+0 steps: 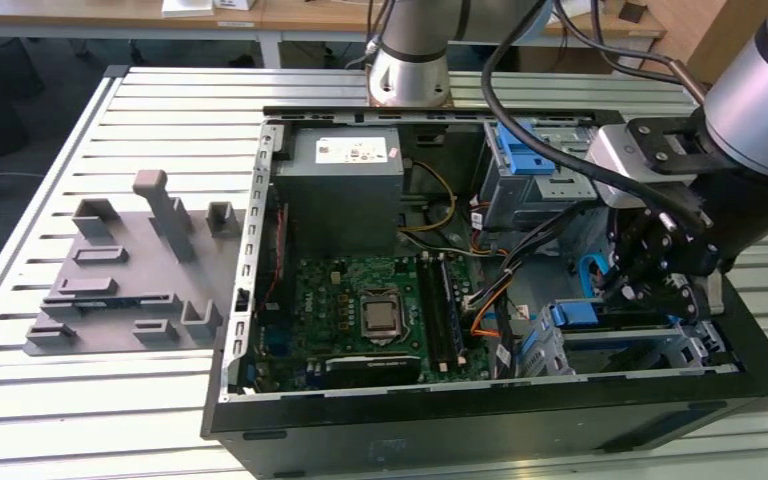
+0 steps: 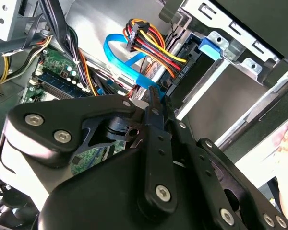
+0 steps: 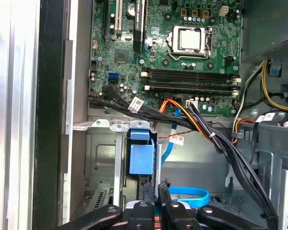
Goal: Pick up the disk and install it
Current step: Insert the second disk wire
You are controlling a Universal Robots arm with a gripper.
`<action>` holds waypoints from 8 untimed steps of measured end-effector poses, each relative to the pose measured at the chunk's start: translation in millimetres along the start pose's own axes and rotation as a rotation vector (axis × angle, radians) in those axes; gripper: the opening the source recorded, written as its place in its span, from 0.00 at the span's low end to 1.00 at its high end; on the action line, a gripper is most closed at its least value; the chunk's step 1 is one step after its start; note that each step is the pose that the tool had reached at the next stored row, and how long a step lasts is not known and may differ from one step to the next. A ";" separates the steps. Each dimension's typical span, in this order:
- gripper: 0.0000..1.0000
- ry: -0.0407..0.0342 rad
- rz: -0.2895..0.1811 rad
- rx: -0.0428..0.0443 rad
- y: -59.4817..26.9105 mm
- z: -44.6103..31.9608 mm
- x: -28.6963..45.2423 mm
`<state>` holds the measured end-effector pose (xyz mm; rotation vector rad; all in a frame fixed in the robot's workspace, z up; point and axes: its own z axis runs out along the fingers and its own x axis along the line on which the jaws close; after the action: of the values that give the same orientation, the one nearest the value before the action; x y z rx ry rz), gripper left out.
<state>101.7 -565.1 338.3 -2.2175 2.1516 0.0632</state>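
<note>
Gripper (image 1: 631,295) reached into the case (image 1: 491,410) in the exterior view, on the exterior view's right of the motherboard (image 1: 364,310), probably to seat the disk (image 1: 578,315). The first wrist view added the disk's blue bracket standing in the cage (image 3: 101,153) beside the motherboard. The second wrist view showed fingers (image 2: 156,124) pinched narrow, apparently gripping something thin.

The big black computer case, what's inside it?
Inside the computer case: a green motherboard, grey power supply, coloured cables and the gripper. Drive bays are partly hidden.

robotics lab, slatted aluminium workbench (image 1: 37,400), opened computer case (image 1: 491,420), grey fixture stand (image 1: 131,270)
</note>
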 end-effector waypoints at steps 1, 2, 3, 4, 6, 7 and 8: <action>0.16 -0.0001 0.000 0.0001 0.0 0.3 0.4; 0.16 -0.0002 0.000 0.0002 0.0 0.5 0.6; 0.16 0.0000 0.000 0.0002 0.0 0.6 0.8; 0.16 0.0001 0.000 0.0002 0.0 0.6 1.0; 0.16 0.0001 0.000 0.0002 0.1 0.7 1.8; 0.16 0.0001 0.000 0.0002 0.1 0.8 2.3; 0.16 0.0001 0.000 0.0002 0.1 0.9 2.7</action>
<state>101.7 -567.7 337.3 -2.2175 2.1516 0.0629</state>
